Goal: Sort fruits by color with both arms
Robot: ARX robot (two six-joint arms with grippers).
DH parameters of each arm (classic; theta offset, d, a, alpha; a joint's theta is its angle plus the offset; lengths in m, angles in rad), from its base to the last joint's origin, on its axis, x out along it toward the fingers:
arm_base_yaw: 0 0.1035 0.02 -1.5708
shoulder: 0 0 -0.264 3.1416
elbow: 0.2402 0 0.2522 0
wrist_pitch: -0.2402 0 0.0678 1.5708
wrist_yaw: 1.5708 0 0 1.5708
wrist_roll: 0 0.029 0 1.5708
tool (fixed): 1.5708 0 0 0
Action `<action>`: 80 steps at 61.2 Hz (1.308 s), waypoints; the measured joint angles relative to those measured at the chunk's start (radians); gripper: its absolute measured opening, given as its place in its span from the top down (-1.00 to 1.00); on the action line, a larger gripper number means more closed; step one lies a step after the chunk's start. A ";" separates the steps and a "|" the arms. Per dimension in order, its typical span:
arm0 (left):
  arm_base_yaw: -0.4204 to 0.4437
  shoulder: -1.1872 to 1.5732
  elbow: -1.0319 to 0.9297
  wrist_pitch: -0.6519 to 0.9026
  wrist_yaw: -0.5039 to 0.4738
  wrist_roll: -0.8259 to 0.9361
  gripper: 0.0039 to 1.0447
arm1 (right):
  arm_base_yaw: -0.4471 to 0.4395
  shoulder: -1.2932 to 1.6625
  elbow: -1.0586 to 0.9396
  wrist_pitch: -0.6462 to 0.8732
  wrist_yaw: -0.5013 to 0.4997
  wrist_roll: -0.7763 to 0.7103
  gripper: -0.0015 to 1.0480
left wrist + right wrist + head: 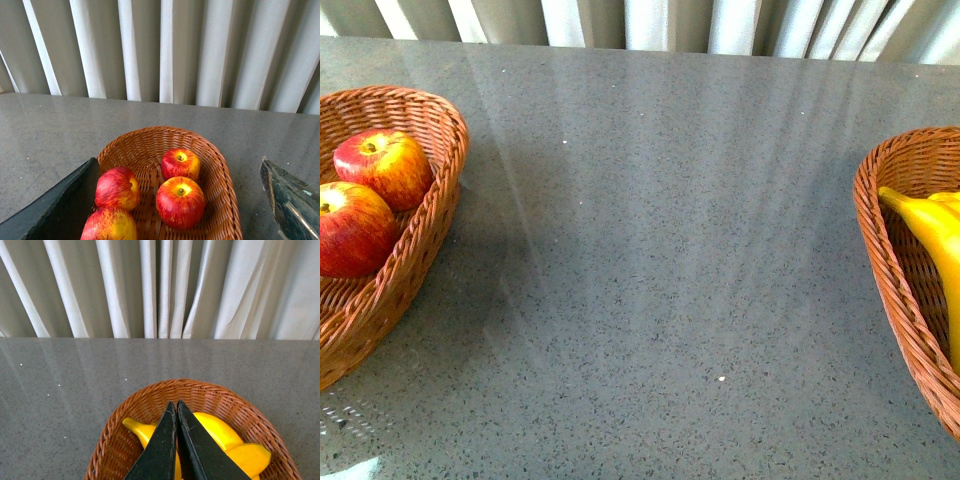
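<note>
A: Where are the apples?

B: In the wicker basket (pixel 430 215) at the left edge of the bench (pixel 650 250). The front view shows two, one red apple (pixel 384 166) farther back and another (pixel 353 228) just in front of it, touching or nearly so. The left wrist view shows four in that basket (pixel 220 180): a back apple (pixel 180 163), a front apple (pixel 180 202) close against it, a third (pixel 117 187) beside them and a fourth (pixel 109 225) partly cut off at the picture's border.

A: And the bananas?

B: In the other basket (pixel 890 250) at the right edge of the bench. The front view catches a yellow banana (pixel 932 235) lying along it, its tip toward the back. The right wrist view shows the bananas (pixel 222 437) curving across that basket (pixel 150 402), partly hidden behind the gripper.

A: What about the jaws?

B: The left gripper (pixel 180 200) has its jaws spread wide, one dark finger (pixel 55 210) on one side of the basket and the other on the opposite side, with apples between but nothing pinched. The right gripper (pixel 177 405) has its jaws pressed together, tips meeting above the bananas and holding nothing.

A: Anything behind?

B: Pale curtains (pixel 160 287) hang along the bench's back edge.
</note>
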 joint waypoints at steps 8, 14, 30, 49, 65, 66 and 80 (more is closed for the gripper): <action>0.000 0.000 0.000 0.000 0.000 0.000 -0.83 | 0.000 -0.079 0.000 -0.076 0.000 0.000 0.97; 0.000 0.000 0.000 0.000 0.000 0.000 -0.83 | 0.000 -0.138 0.000 -0.130 0.000 0.000 0.97; 0.000 0.000 0.000 0.000 0.000 0.000 -0.83 | 0.000 -0.279 -0.001 -0.266 0.000 0.000 0.97; 0.000 0.000 0.000 0.000 0.000 0.000 -0.83 | 0.000 -0.388 -0.001 -0.373 0.000 0.000 0.97; 0.000 0.000 0.000 0.000 0.000 0.000 -0.83 | 0.000 -0.524 -0.001 -0.544 -0.003 0.000 0.97; 0.000 0.000 0.000 0.000 0.000 0.000 -0.83 | 0.000 -0.550 0.000 -0.570 0.000 0.000 0.97; 0.000 0.000 0.000 0.000 0.000 0.000 -0.83 | 0.000 -0.601 0.000 -0.594 -0.001 -0.001 0.97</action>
